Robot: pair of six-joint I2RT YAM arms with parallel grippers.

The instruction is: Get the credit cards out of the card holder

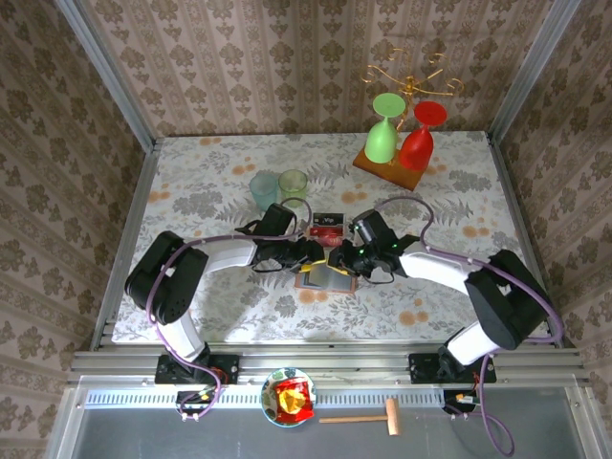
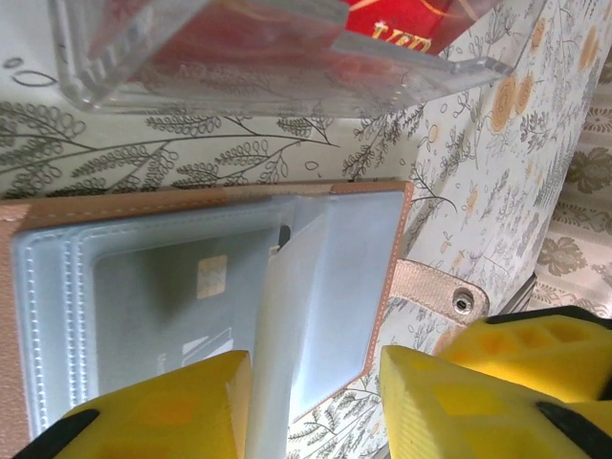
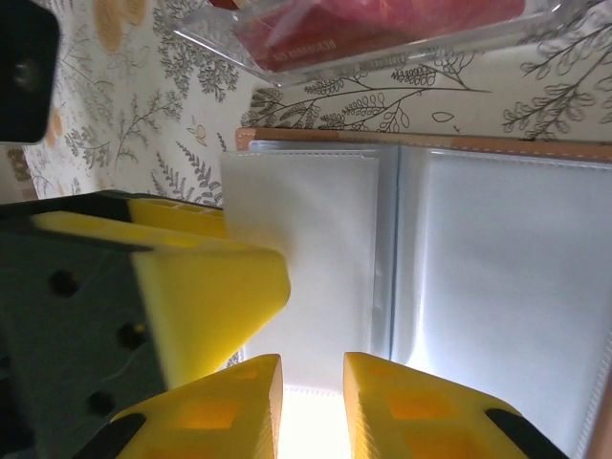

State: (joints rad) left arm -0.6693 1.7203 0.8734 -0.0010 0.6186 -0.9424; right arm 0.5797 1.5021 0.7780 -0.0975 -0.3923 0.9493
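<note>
Reach is judged shortest for the left gripper, parted astride a clear leaf; a grey chip-bearing credit card is pocketed just ahead in the tan-leather card holder (whether the right gripper grips cannot be told).

Top cam: high, behind the arm bases, looking down on the whole counter. Both wrist cams: very close, shallow angle, aimed across the open holder toward the clear tray just beyond it. All three views share holder and tray.
</note>
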